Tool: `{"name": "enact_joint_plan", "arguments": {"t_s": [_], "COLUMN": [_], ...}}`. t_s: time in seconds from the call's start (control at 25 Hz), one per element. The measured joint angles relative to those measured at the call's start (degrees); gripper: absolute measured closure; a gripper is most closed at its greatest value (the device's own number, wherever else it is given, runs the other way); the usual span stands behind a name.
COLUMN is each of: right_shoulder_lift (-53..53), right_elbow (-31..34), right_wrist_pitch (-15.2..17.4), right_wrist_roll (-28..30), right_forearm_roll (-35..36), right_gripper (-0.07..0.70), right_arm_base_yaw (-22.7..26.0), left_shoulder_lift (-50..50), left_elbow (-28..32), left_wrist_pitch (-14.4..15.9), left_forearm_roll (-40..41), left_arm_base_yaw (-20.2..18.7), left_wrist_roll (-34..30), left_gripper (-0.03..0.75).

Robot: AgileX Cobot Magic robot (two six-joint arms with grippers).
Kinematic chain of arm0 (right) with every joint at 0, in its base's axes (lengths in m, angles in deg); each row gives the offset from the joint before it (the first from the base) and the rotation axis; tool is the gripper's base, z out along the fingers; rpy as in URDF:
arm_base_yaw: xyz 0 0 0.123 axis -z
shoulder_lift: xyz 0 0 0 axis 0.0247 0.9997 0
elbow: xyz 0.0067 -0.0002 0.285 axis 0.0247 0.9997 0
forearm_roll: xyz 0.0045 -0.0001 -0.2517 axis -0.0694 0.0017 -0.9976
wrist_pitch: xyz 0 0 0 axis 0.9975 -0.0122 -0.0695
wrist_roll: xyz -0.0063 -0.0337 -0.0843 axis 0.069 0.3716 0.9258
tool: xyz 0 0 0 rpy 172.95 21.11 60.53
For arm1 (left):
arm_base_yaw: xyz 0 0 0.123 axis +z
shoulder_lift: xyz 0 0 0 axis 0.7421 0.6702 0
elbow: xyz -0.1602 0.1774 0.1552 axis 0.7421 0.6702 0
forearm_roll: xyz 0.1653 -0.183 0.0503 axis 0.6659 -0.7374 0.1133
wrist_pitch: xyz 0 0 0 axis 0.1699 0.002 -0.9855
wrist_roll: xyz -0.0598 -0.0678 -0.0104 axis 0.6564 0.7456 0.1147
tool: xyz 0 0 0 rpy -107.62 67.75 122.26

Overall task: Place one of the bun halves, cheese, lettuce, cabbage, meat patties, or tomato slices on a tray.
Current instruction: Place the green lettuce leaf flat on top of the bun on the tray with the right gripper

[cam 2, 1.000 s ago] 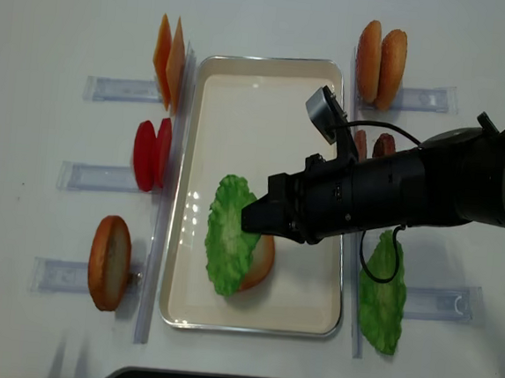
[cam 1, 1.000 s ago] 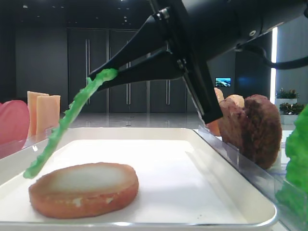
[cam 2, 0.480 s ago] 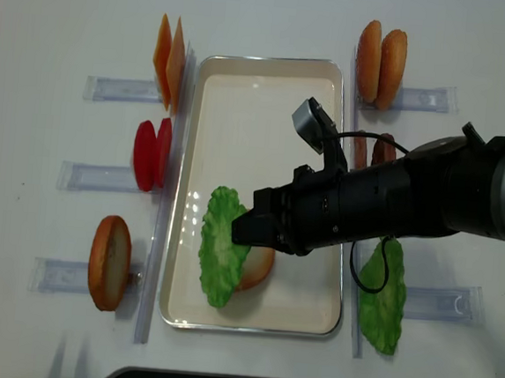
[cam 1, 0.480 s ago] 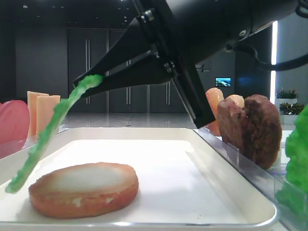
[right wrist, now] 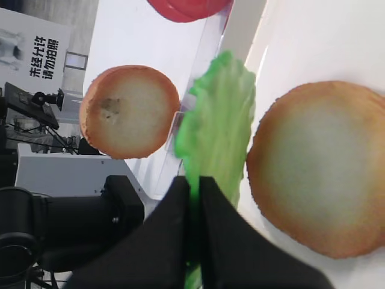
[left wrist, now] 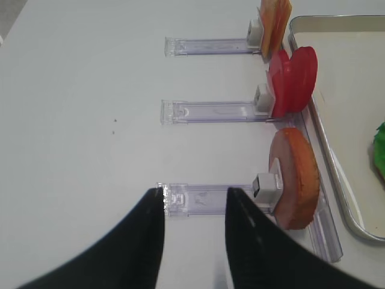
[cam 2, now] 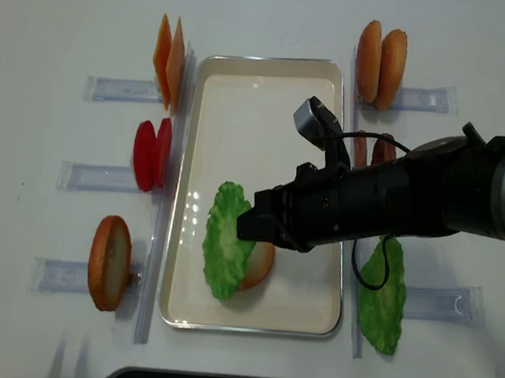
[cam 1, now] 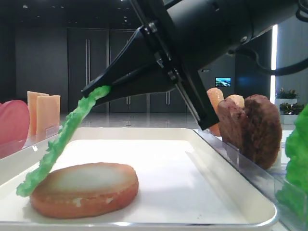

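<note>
While I steer the right gripper point(cam 2: 247, 227) over the shallow cream-white rectangular tray point(cam 2: 271, 76), its jaws are pinched tight on one edge of the thin, ruffled bright-green fake lettuce leaf point(cam 2: 226, 252), which hangs slanting down so that its free end reaches the left side of the round tan bun half with a pale toasted face point(cam 1: 83, 189) lying on the tray; whether leaf and bun touch I cannot tell. I judge the leaf light, limp and prone to fold or swing, so an edge grip like this suits it, and it should drape rather than drop cleanly when let go. The left gripper point(left wrist: 195, 211) is out over the white tabletop with dark fingers standing apart, carrying nothing. Count in the overhead view: one bun half on the tray, one upright bun half point(cam 2: 109, 262) in a clear holder at left, two more bun halves point(cam 2: 380, 52) at upper right; two pale orange square cheese slices point(cam 2: 167, 60); two red round tomato slices point(cam 2: 150, 154); two dark-brown lumpy meat patties point(cam 1: 252, 129); one further clump of green leaves point(cam 2: 381, 302) at right.
</note>
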Motion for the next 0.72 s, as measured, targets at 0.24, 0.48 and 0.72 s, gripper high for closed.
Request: {"name": "enact_joint_plan", "arguments": {"t_s": [0.24, 0.48, 0.72], "right_shoulder_lift": [0.0, 0.0, 0.0], "right_elbow": [0.0, 0.0, 0.0], "right_wrist_pitch": [-1.5, -1.9, -2.2], "right_wrist_roll": [0.3, 1.2, 2.3], "right_forearm_roll": [-0.1, -0.2, -0.2], "right_gripper": [0.626, 0.591, 0.389], "right_arm_base_yaw": [0.0, 0.0, 0.0], "left_shoulder_lift": [0.0, 0.0, 0.0], "left_elbow": [0.0, 0.0, 0.0], "left_wrist_pitch": [0.0, 0.0, 0.0], "left_forearm_roll": [0.0, 0.0, 0.0], "left_arm_base_yaw": [0.0, 0.0, 0.0], "left_wrist_roll": [0.0, 0.0, 0.0], "left_gripper": [0.45, 0.45, 0.45]}}
